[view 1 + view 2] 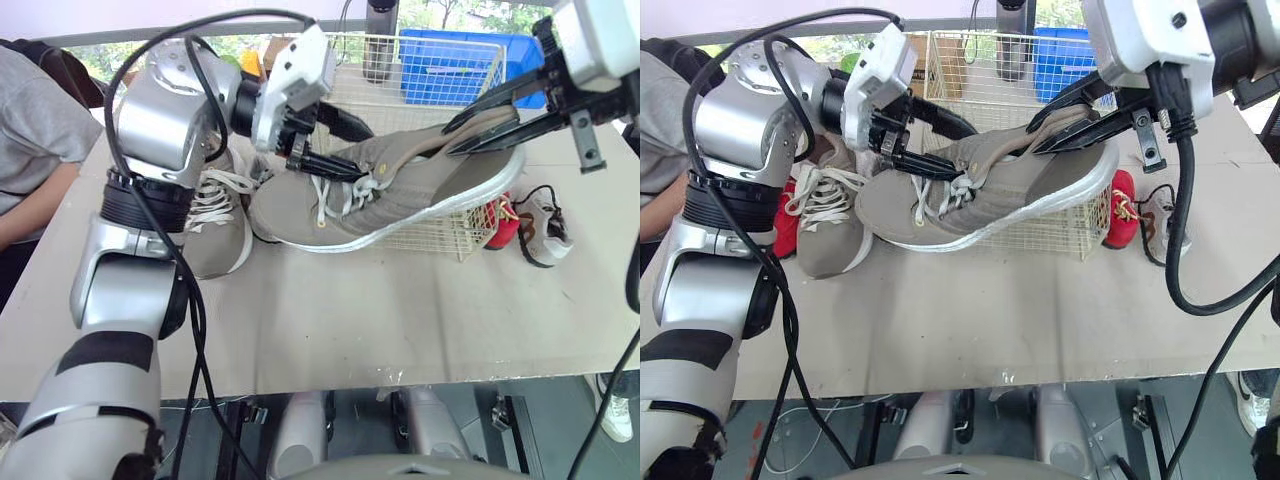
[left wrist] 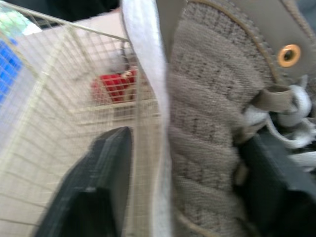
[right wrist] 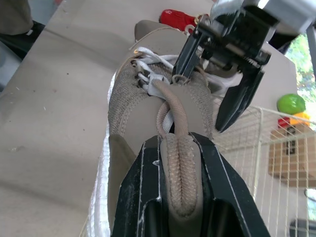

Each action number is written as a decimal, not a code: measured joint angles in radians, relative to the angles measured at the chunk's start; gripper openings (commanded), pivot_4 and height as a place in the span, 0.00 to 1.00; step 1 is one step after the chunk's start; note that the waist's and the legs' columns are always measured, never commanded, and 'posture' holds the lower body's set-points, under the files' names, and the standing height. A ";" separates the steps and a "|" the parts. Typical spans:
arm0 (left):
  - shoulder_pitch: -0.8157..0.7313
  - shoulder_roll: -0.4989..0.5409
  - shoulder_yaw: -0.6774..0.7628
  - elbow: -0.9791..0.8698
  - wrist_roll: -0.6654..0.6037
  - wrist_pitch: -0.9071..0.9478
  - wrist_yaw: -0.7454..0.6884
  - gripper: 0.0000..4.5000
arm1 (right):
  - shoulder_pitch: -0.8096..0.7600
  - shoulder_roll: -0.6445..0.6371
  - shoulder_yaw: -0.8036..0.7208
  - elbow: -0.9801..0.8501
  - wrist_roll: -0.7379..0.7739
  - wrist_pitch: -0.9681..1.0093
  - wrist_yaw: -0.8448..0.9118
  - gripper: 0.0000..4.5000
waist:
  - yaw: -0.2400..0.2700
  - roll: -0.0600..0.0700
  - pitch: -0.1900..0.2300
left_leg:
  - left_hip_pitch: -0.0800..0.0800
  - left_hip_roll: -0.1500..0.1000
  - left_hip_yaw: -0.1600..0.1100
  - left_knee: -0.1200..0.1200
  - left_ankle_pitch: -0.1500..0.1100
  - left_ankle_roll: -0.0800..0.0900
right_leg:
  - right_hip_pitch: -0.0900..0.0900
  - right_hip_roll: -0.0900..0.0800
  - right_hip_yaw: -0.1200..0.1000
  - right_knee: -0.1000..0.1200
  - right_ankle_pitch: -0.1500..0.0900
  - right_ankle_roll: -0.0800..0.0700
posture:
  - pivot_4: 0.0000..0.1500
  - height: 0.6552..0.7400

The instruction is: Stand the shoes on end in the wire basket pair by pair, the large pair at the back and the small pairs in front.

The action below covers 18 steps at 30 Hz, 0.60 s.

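Beige table (image 1: pixel 350 320). R gripper (image 1: pixel 455 138) clamped tight on the heel of the big taupe shoe (image 1: pixel 400 200). L gripper (image 1: pixel 365 152) at the laces, can't tell if it grips. Shoe is off the table, approx level across the front of the basket (image 1: pixel 440 235), toe to robot's left.

Step, by my read: loading 1st large shoe. Next move needs it tipped on end, lifted over the rim and set down at the back wall.

Mate (image 1: pixel 215 230) on the table left of basket, partly hidden. Red shoe (image 1: pixel 503 225) + white shoe (image 1: pixel 548 228) right of basket, partly cut off by it, no. of pairs unclear. Basket inside mostly hidden by shoe.
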 measured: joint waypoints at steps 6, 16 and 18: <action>0.025 0.000 0.018 -0.025 -0.032 0.119 0.001 0.02 | 0.045 0.006 -0.030 -0.015 0.010 0.001 -0.014 0.00 | 0.000 0.000 0.000 | 0.000 0.000 0.000 0.001 0.000 0.000 | 0.000 0.000 0.000 0.000 0.000 0.000 | 1.00 1.00; 0.113 -0.042 0.190 -0.068 -0.125 0.262 0.228 0.02 | 0.248 0.077 -0.375 0.093 -0.032 0.063 -0.539 0.91 | 0.008 -0.001 0.000 | -0.001 -0.001 -0.006 0.006 0.000 0.000 | 0.001 0.000 -0.001 0.006 0.000 0.000 | 1.00 1.00; 0.112 -0.070 0.240 -0.082 -0.159 0.286 0.284 0.02 | 0.293 0.084 -0.455 0.087 0.015 0.107 -0.581 0.91 | 0.012 -0.001 0.000 | -0.001 -0.001 -0.006 0.006 0.000 0.000 | 0.002 0.000 -0.002 0.005 0.000 0.000 | 1.00 1.00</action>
